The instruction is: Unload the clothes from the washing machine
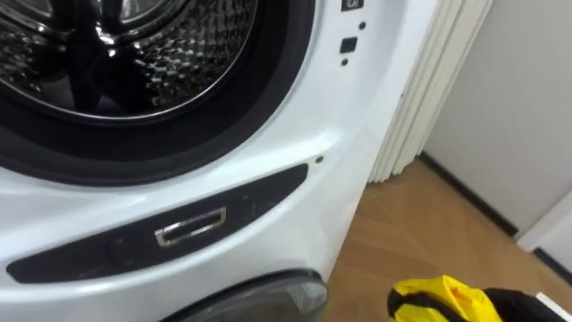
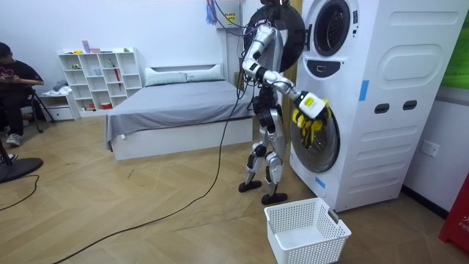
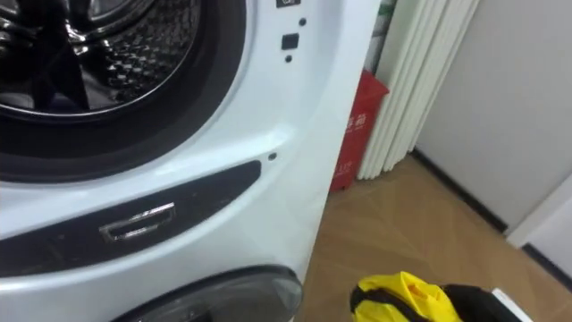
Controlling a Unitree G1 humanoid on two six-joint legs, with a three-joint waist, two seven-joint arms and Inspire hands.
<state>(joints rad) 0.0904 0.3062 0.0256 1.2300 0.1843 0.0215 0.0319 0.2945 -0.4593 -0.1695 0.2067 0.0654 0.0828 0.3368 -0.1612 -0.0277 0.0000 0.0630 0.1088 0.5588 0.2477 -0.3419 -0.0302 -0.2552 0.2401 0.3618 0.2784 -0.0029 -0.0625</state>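
Observation:
I stand in front of the stacked white washing machines (image 2: pixel 366 95), facing them. A yellow garment (image 1: pixel 436 300) hangs from my right hand (image 1: pixel 525 307) at the lower right of the eye views, level with the lower machine's door (image 2: pixel 316 139). In the room view the hand (image 2: pixel 311 105) is stretched towards the machines with the cloth (image 2: pixel 305 125) dangling under it. The upper drum's opening (image 1: pixel 116 63) shows steel ribs and no clothes that I can make out. The upper dark round door (image 2: pixel 282 37) stands swung open beside me.
A white laundry basket (image 2: pixel 306 231) sits on the wooden floor by my feet, near the machines' corner. A red object (image 3: pixel 359 134) stands between the machine and the pleated white curtain (image 1: pixel 420 107). Behind me are a bed (image 2: pixel 176 110), a shelf and a seated person (image 2: pixel 13 88).

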